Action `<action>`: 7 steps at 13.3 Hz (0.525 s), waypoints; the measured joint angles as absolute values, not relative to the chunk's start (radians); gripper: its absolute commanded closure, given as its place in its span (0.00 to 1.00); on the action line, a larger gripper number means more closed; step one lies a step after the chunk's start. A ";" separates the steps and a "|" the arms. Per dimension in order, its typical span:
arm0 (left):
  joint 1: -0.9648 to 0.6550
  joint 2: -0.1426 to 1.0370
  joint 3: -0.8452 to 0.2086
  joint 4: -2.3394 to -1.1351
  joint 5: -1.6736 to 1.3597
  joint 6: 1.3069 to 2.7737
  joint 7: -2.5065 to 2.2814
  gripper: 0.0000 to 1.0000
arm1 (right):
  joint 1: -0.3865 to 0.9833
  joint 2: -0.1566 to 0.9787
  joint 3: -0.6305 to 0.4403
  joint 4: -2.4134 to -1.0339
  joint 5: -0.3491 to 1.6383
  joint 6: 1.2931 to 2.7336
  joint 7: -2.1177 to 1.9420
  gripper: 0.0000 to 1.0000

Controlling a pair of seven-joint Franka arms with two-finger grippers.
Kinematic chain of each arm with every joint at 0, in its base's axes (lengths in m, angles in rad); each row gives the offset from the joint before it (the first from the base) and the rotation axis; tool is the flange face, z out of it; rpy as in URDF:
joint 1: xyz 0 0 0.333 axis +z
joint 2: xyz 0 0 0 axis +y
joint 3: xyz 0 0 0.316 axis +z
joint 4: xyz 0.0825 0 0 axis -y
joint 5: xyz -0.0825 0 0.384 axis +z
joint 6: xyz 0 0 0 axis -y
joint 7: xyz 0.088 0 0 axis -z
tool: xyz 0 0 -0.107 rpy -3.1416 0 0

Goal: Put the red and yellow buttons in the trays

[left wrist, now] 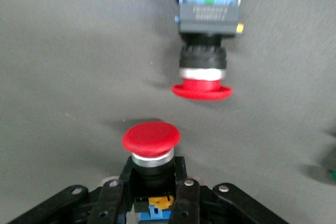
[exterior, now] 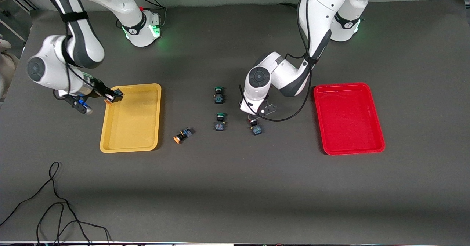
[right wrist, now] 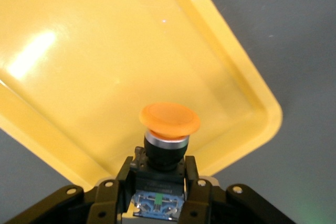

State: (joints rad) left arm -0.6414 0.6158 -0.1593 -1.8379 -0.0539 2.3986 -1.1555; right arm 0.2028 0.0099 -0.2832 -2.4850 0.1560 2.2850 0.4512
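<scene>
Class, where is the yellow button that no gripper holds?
In the front view, the loose yellow button lies on its side on the table, between the yellow tray and the nearer green button, close to the tray's nearer corner.

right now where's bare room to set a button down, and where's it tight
Both trays are bare inside: the yellow tray, with the right gripper holding an orange-capped button over its corner, and the red tray. Tight: around the two green-capped buttons and the lying red-capped button, where the left gripper holds another red one.
</scene>
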 measured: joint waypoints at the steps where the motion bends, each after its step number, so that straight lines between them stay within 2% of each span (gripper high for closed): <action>1: -0.630 0.596 -0.155 -1.829 -0.054 2.366 -1.153 1.00 | 0.208 0.036 -0.278 -2.485 0.172 2.314 0.451 0.81; 4: -0.541 0.454 -0.154 -1.809 -0.072 2.169 -1.024 1.00 | 0.214 0.106 -0.265 -2.485 0.192 2.381 0.451 0.78; 5: -0.501 0.394 -0.153 -1.810 -0.083 2.083 -0.947 1.00 | 0.214 0.126 -0.260 -2.485 0.200 2.395 0.451 0.69; 6: -0.455 0.343 -0.151 -1.814 -0.089 2.002 -0.857 1.00 | 0.214 0.139 -0.255 -2.484 0.213 2.399 0.451 0.31; 7: -0.400 0.301 -0.149 -1.826 -0.092 1.935 -0.752 1.00 | 0.214 0.145 -0.248 -2.483 0.229 2.400 0.451 0.00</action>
State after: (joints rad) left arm -0.4000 0.3015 -0.1488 -1.8256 -0.0916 1.9347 -0.7519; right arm 0.2143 0.1451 -0.2485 -2.4830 0.2288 2.4002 0.4511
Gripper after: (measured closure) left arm 0.678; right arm 0.581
